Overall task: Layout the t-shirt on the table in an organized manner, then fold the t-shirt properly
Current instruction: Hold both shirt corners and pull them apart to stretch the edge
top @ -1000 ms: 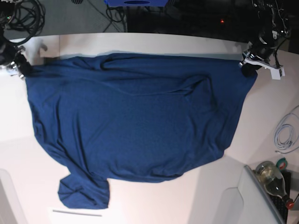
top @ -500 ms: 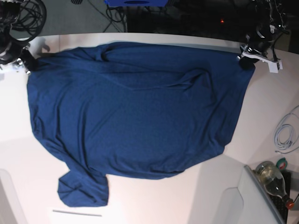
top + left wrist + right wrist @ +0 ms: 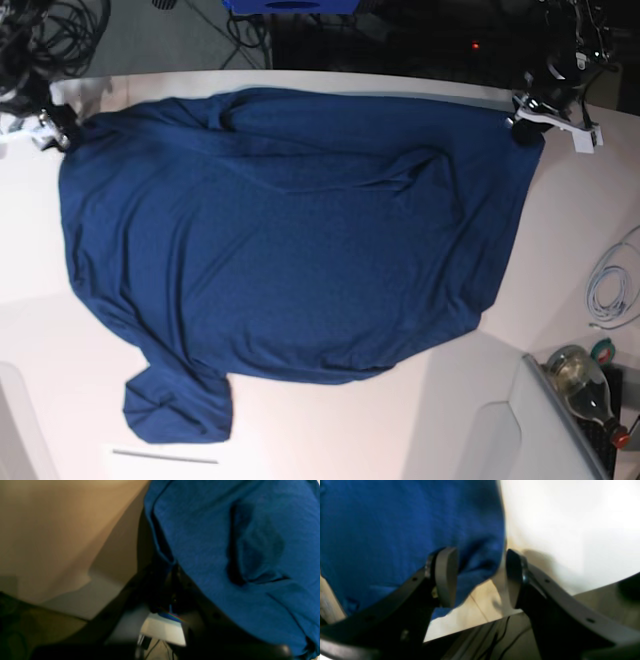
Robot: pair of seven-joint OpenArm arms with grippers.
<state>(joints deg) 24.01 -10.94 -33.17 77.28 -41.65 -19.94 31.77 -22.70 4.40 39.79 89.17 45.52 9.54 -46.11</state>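
The t-shirt lies spread wide across the white table, its far edge reaching almost to the table's curved far rim and one sleeve bunched at the near side. The left gripper sits at the shirt's far corner on the base view's right; in the left wrist view its dark jaws are pressed together with a fold of the blue cloth running down into them, so it is clamped on the t-shirt. The right gripper is at the opposite far corner. Its two fingers stand clearly apart, and the shirt's hem hangs loose in the gap between them, close to one pad and clear of the other. Beyond that gripper's outer finger is bare tabletop.
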